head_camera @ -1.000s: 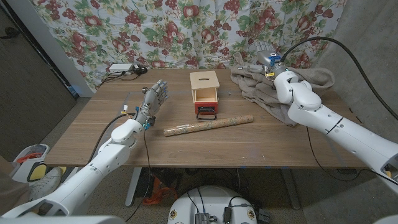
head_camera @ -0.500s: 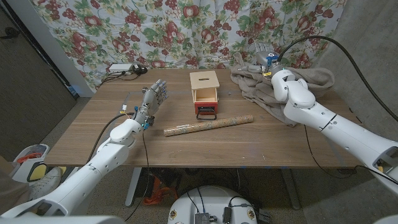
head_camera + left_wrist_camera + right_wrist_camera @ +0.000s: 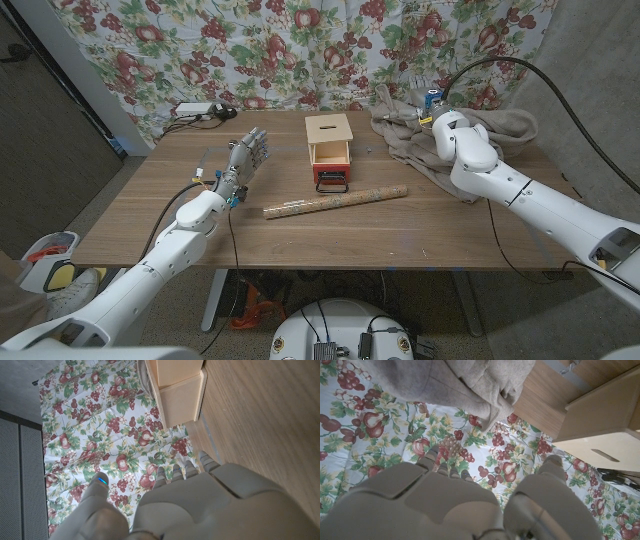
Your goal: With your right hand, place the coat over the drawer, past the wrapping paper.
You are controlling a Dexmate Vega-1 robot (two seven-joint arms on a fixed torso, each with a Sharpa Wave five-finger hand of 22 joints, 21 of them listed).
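Over the table's far right corner, the right hand (image 3: 425, 98) hovers above the crumpled grey-brown coat (image 3: 500, 135), fingers apart, holding nothing; small wooden drawer box (image 3: 330, 150) and brown wrapping-paper roll (image 3: 335, 203) lie mid-table; left hand (image 3: 247, 157) upright, unclenched, empty

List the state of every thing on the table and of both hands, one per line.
Coat: crumpled in a heap at the table's far right, not held.
Drawer: upright, its red front pulled partly out.
Wrapping paper: rolled, lying flat in front of the drawer.
Left hand: raised, fingers apart, holding nothing.
Right hand: above the coat, fingers apart, holding nothing.
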